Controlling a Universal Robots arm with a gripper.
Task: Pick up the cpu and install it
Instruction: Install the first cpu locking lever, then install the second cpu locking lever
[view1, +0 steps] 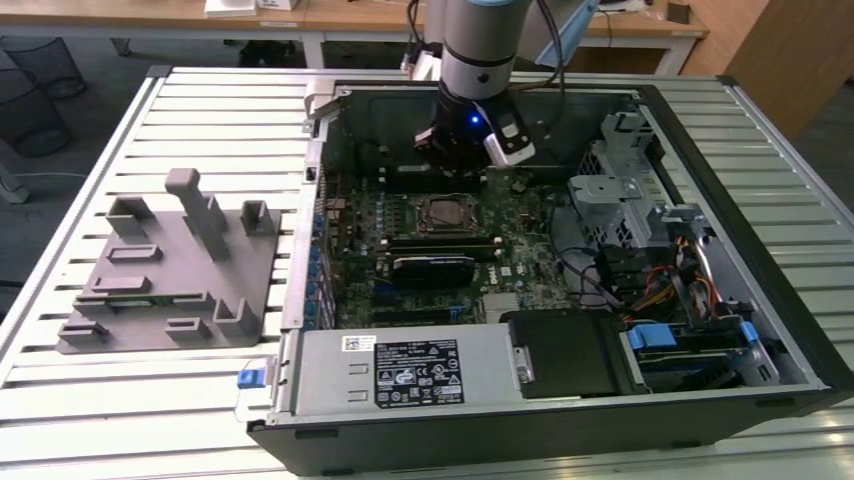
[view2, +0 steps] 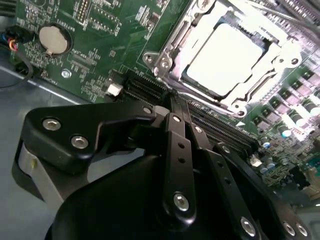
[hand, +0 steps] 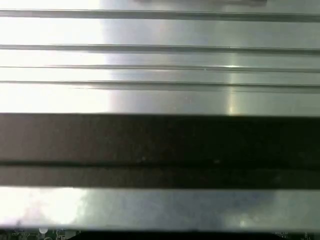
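Exterior view: the gripper (view1: 461, 165) is seen hanging inside the open computer case (view1: 747, 170), just beyond the socket (view1: 447, 213); the cpu (view2: 225, 60) is seated in that socket in the second wrist view; the fingers are closed.

- A slatted metal table (view1: 160, 400) of pale ribbed strips fills the foreground in the exterior view.
- Wooden desks (view1: 334, 15) line the far side.
- A wire mesh bin (view1: 34, 110) stands on the grey floor (view1: 54, 215) at the exterior view's left.
- A wooden panel (view1: 781, 50) stands at the right.
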